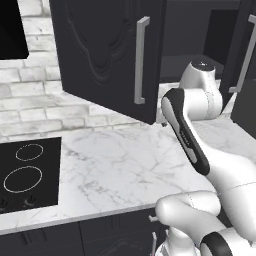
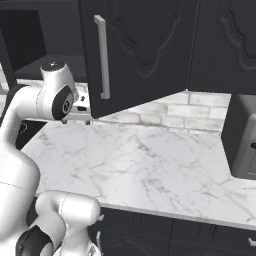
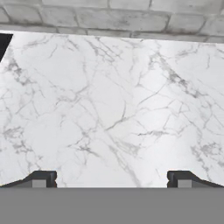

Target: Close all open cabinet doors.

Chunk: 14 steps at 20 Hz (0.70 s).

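Cabinet door (image 1: 107,55) ajar above marble counter (image 1: 120,165)

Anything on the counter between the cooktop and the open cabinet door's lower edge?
No: bare marble counter runs from the cooktop toward the open cabinet door, seen in the left base view.

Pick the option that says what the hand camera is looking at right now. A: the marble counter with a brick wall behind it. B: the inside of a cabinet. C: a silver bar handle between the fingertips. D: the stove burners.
A: the hand view looks onto the white veined marble counter with the brick wall along its far edge, and the open pincer holds nothing.
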### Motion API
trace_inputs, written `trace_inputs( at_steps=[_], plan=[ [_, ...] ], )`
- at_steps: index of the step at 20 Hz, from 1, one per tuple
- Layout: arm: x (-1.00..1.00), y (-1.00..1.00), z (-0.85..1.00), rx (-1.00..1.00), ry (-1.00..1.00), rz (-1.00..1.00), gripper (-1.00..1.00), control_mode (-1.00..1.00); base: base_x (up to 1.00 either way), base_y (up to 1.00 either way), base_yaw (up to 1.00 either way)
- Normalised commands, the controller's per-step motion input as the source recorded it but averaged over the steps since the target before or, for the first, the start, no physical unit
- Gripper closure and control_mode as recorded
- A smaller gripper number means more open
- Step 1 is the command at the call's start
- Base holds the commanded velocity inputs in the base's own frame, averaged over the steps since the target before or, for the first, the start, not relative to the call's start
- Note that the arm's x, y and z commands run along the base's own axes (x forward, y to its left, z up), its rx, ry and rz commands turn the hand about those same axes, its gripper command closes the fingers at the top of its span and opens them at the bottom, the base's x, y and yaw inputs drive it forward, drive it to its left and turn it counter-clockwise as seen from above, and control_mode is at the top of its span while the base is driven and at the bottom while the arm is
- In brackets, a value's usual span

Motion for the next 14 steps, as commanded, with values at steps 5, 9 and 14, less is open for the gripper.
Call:
trace_inputs(
  at_steps=[5,9,14],
  plan=[
    [-0.22,0.17,0.07,0.00,-0.07,0.00,-1.00,-1.00,0.00,0.00,0.00],
    [-0.26,0.17,0.09,0.06,-0.02,-0.06,-1.00,-1.00,0.00,0.00,0.00],
    [-0.30,0.16,0.11,0.12,0.00,-0.09,-1.00,-1.00,0.00,0.00,0.00]
  ],
)
